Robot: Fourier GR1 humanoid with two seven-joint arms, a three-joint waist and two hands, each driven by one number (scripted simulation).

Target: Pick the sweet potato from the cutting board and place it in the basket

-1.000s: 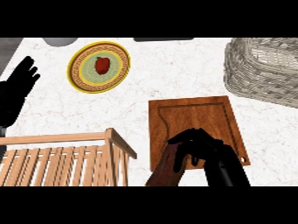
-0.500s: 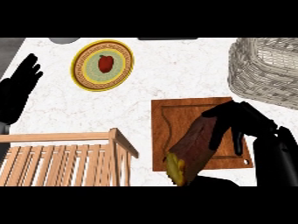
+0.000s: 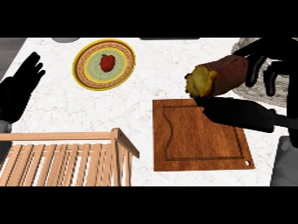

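The right hand (image 3: 267,65) was closed around the sweet potato (image 3: 219,78), with dark fingers curled over its far end and the thumb lying under it, so the vegetable was carried in the air and touched nothing else. Its long axis ran across the view, a little tilted: the cut yellow end pointed to the left and slightly down, and the brown end went into the palm on the right. The sweet potato hung above the far edge of the cutting board (image 3: 199,140), already off the wood.

The relation that mattered for the coming move was this: the basket (image 3: 244,89) lay to the right of the sweet potato and behind the hand, at the right edge of the view. Most of it was hidden by the hand and forearm, so I could see only a small piece of woven wall, and probably the opening sat just beyond the fingers. In my judgement the hand needed to travel further right and then lower, keeping the long axis as it was, so that the free yellow end cleared the rim.

The left hand (image 3: 15,94) rested open, fingers up, near the left edge, well apart from the basket. On the tabletop (image 3: 157,74) there were also a plate (image 3: 105,64) with a red fruit (image 3: 107,62) and a wooden crate (image 3: 60,157).
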